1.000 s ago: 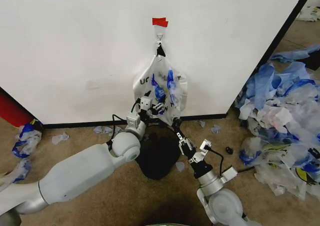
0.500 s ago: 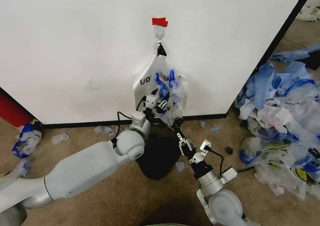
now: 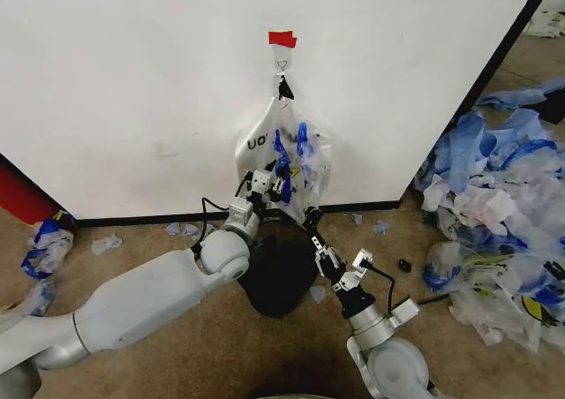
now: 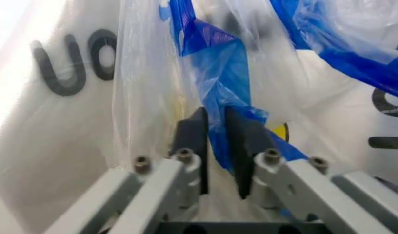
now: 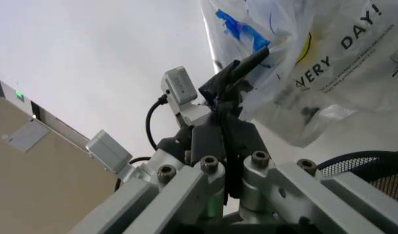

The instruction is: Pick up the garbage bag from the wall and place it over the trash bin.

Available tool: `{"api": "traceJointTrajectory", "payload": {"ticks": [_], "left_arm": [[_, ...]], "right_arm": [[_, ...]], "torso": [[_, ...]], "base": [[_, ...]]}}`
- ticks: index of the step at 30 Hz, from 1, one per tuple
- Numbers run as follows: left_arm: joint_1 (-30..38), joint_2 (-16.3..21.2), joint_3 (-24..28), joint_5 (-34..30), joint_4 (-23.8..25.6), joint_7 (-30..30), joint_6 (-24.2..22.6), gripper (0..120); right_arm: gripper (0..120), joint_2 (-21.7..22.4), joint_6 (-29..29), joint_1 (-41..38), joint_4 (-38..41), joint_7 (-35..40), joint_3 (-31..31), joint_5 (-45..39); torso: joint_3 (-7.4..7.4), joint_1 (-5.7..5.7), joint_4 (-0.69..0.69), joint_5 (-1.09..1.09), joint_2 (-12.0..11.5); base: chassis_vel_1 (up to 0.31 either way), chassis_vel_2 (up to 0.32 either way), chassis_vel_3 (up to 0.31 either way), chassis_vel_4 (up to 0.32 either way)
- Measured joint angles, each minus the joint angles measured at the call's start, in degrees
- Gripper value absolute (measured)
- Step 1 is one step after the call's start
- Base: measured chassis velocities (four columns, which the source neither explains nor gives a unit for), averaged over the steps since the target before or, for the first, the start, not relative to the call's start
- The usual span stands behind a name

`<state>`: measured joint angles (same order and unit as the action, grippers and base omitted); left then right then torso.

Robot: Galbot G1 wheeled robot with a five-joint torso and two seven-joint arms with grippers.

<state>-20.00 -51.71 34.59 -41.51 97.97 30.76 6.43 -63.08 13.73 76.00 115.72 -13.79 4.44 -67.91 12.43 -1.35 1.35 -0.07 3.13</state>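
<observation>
The left gripper [image 4: 215,141] is pinching a blue fold of the thin clear plastic garbage bag [image 3: 284,156], hanging from the white wall's [image 3: 132,81] hook above the black wire-mesh trash bin [image 3: 281,280]; lifting upward should free it. The right gripper [image 3: 312,231], jaws together on nothing, is waiting beside the bag's bottom.

Light: bright, even on my head view.
Glare: washes the wall [image 3: 132,81].
Blur: my left wrist's close plastic.

Wall [image 3: 159,81]: upper frame, standing on the floor [image 3: 177,355].
Hook [image 3: 282,63]: upper centre, on the wall.
Bag [image 3: 284,161]: centre, hanging from the hook against the wall.
Bin [image 3: 281,274]: lower centre, on the floor below the bag.
Left gripper [image 3: 269,185]: at the bag's lower part, above the bin.
Right gripper [image 3: 312,231]: just right of the bin, below the bag.
Scraps [image 3: 499,222]: right edge, on the floor.
</observation>
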Motion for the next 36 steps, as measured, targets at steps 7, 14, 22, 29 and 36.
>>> {"api": "traceJointTrajectory", "payload": {"ticks": [7,14,22,29,36], "left_arm": [[0.3,0.6,-0.2,-0.4,0.9,0.2,0.0,1],[-0.7,2.0,-1.7,-1.5,3.4,1.2,-0.2,1],[-4.5,5.6,-6.7,-6.0,11.3,2.2,-1.1,0],[-7.9,7.9,-9.8,-6.7,14.6,2.1,-1.0,0],[-11.8,10.4,-13.1,-6.7,16.3,1.5,-0.3,0]], "right_arm": [[0,-0.3,0.0,-0.1,-0.5,0.2,-0.1,0.1],[0,-0.8,0.1,-0.7,-1.1,0.3,0.1,-0.3],[0,-2.0,0.1,-0.9,-1.9,0.5,0.9,-1.7],[0,-2.7,0.2,-1.5,-3.1,0.4,0.5,-1.5],[0,-3.3,0.2,-1.9,-3.5,0.6,0.6,-1.2]], "torso": [[0.00,0.00,0.00,0.00,0.0],[0.00,0.00,0.00,0.00,0.0],[0.00,0.00,-0.01,0.00,0.0],[0.00,0.00,0.00,0.00,0.0],[0.00,0.00,0.00,0.00,0.0]], "base": [[0.000,0.000,0.000,0.000],[0.000,0.000,0.000,0.000],[0.000,0.000,0.000,0.000],[0.000,0.000,0.000,0.000],[0.000,0.000,0.000,0.000]]}}
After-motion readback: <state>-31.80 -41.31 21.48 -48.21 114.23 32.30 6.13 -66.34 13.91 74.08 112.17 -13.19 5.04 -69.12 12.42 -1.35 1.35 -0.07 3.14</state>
